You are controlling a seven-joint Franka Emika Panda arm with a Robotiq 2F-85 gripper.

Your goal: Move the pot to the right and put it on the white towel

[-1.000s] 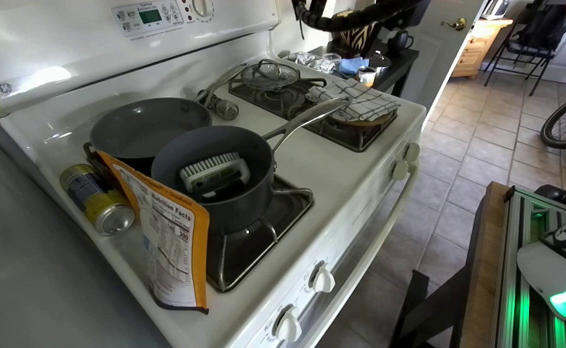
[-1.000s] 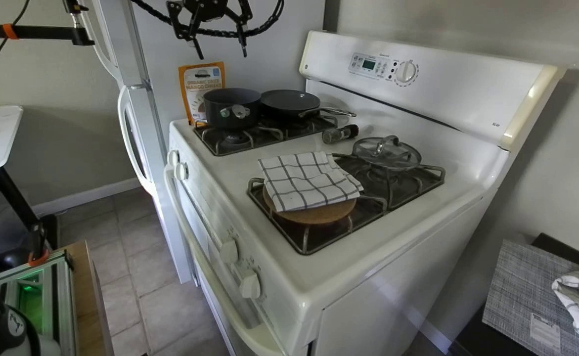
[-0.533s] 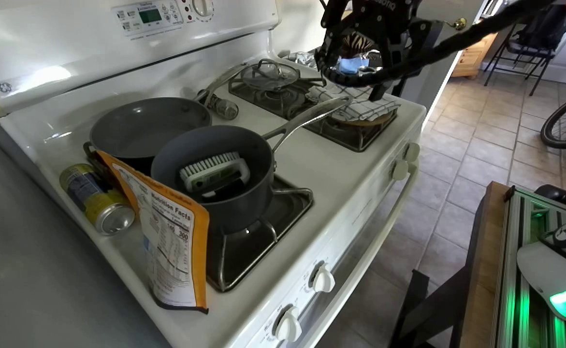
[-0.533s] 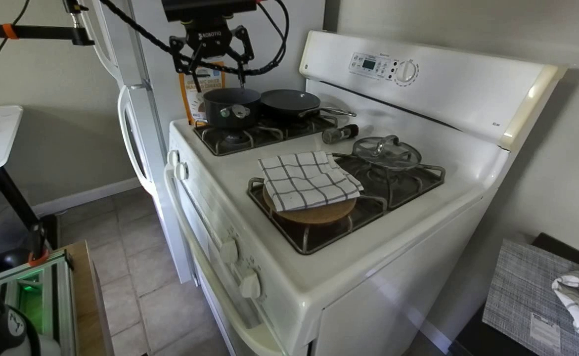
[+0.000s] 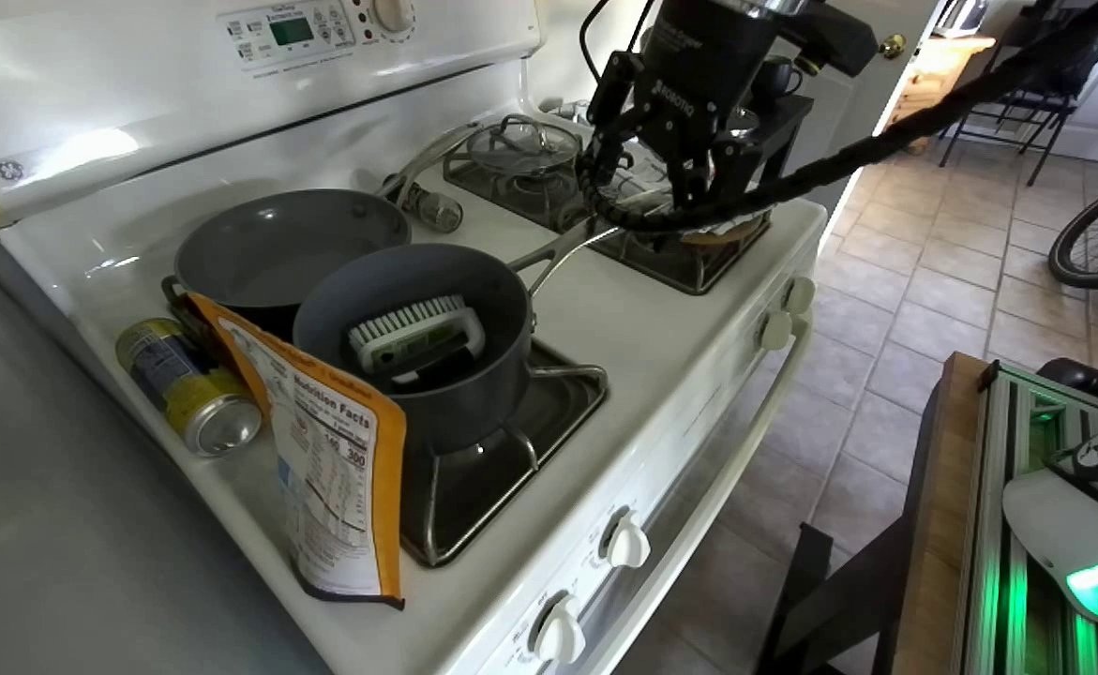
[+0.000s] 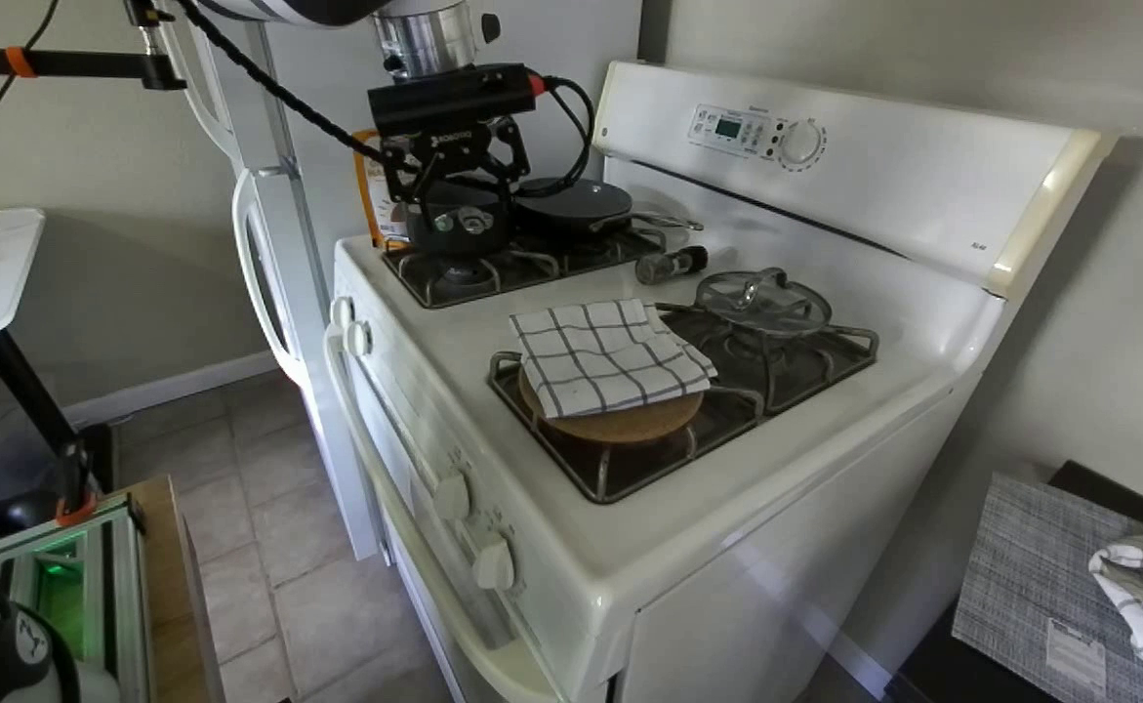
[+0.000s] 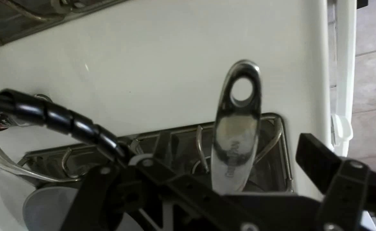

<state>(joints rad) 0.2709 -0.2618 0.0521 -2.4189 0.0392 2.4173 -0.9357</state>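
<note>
Saucepan [image 5: 473,412] sits upright on a burner grate [image 5: 567,372] near the front edge of the stovetop [image 5: 642,319], at the front corner by the refrigerator [image 6: 317,200], with a white-bristled scrub brush [image 5: 413,328] inside it. Its metal handle [image 7: 236,160] runs roughly along the front edge and reaches past the grate, out over the strip of white enamel [image 7: 136,73] that parts the two grates. The gripper [image 7: 236,142] is at this handle with its fingers [image 7: 318,160] spread wide; in the wrist view the handle shows between them, though whether they are level with it I cannot tell. At the front corner farther from the refrigerator, a checked white dish towel [image 6: 610,356] lies folded on a round brown trivet [image 6: 620,425], on the front half of the other grate [image 6: 604,471]. A glass lid [image 6: 764,305] rests on the back half, nearer the back edge. Just behind the saucepan is a skillet [image 5: 277,244], and a spice jar [image 5: 436,211] lies on its side toward the back of the strip. Room is tightest at the refrigerator end: an upright pouch [image 5: 338,487] with a Nutrition Facts panel stands just beside the saucepan, and a yellow can [image 5: 188,384] lies near that edge.
</note>
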